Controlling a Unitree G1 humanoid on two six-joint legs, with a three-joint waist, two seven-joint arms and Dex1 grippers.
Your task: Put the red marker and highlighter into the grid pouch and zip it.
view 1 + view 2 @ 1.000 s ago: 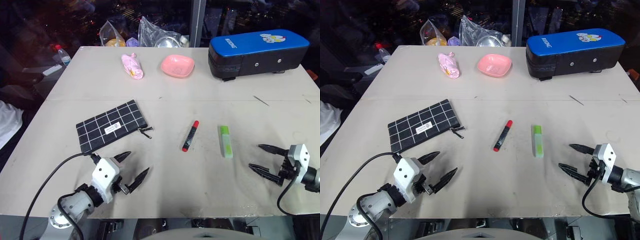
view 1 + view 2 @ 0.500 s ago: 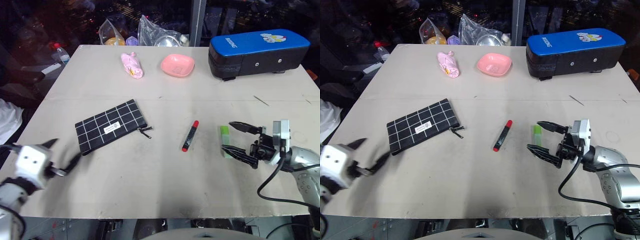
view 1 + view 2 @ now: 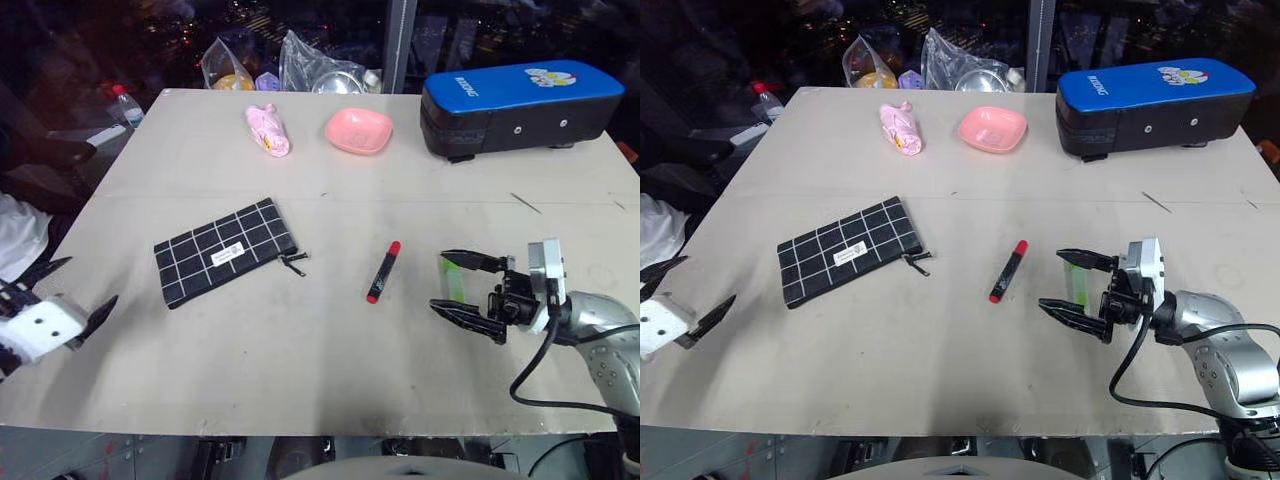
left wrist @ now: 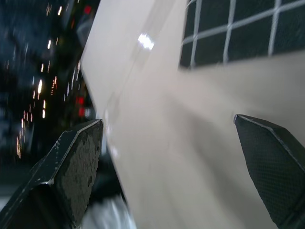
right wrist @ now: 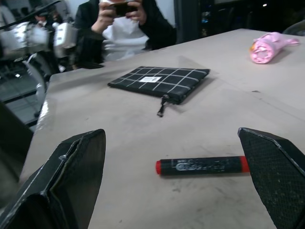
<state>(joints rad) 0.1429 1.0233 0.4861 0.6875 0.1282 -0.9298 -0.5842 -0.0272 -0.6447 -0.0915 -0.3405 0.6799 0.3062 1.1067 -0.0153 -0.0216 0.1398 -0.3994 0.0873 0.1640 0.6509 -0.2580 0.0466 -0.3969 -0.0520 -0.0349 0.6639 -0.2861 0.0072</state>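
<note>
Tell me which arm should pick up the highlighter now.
Right, probably. The right tool hangs open right at the highlighter, while the left tool is open off the table's far left edge, beyond the grid pouch.

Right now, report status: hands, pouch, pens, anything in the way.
Both hands open, empty: left hand off the table's left edge, right hand over the highlighter. Grid pouch flat; red marker untouched beside it. Nothing between them.
</note>
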